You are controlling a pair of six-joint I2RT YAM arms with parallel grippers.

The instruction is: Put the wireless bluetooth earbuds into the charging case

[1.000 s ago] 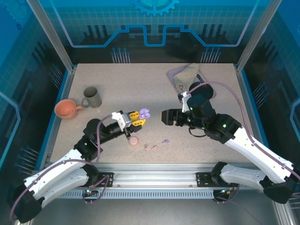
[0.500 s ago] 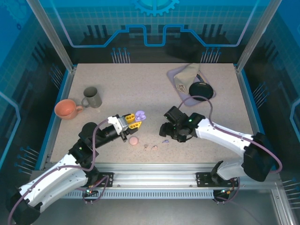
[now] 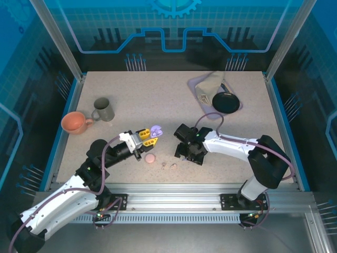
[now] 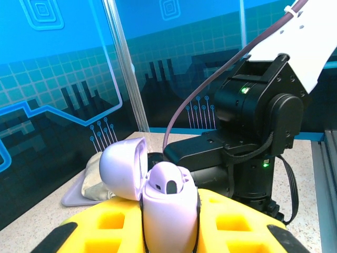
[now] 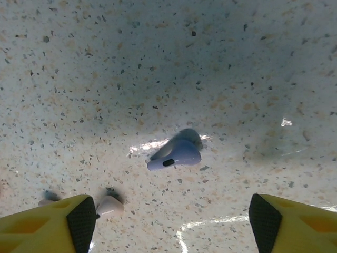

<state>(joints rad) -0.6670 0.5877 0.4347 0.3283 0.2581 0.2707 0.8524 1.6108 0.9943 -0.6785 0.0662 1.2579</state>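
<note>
Right wrist: right pincer (image 5: 172,217) released over lavender earbud (image 5: 175,153) | left wrist: left pincer (image 4: 169,234) grasps case (image 4: 168,197)

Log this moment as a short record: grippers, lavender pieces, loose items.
left gripper: shut on lavender case, lid open
right gripper: fingers open over lavender earbud, not touching it
lavender earbud: lying on table
pink case: on table near left gripper
pale pink earbuds: loose on table beside pink case
</note>
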